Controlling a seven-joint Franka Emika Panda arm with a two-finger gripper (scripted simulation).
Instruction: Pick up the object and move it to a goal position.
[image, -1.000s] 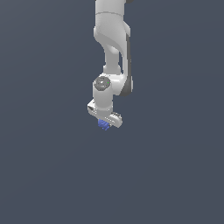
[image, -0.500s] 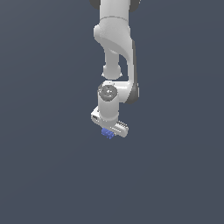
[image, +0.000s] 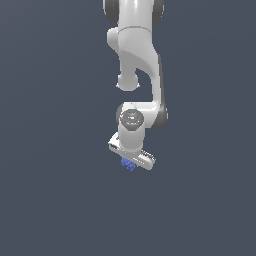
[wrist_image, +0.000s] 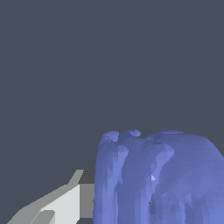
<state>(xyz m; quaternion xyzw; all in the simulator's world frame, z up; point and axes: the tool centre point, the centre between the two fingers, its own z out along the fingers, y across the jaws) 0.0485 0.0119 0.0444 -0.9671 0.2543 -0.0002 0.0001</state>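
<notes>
The white arm hangs down the middle of the exterior view. My gripper (image: 129, 164) is at its lower end, tilted, and is shut on the object (image: 128, 164), a tiny blue bumpy lump that peeks out under the gripper bar. In the wrist view the blue object (wrist_image: 157, 179) fills the lower part of the picture, with one grey and white finger (wrist_image: 74, 199) beside it. The other finger is hidden behind the lump.
A plain dark grey ground (image: 50, 200) surrounds the arm in both views. No other object or goal marker shows.
The arm has moved down and slightly to the exterior view's right, carrying the blue object. The gripper bar is tilted about as much as before.
</notes>
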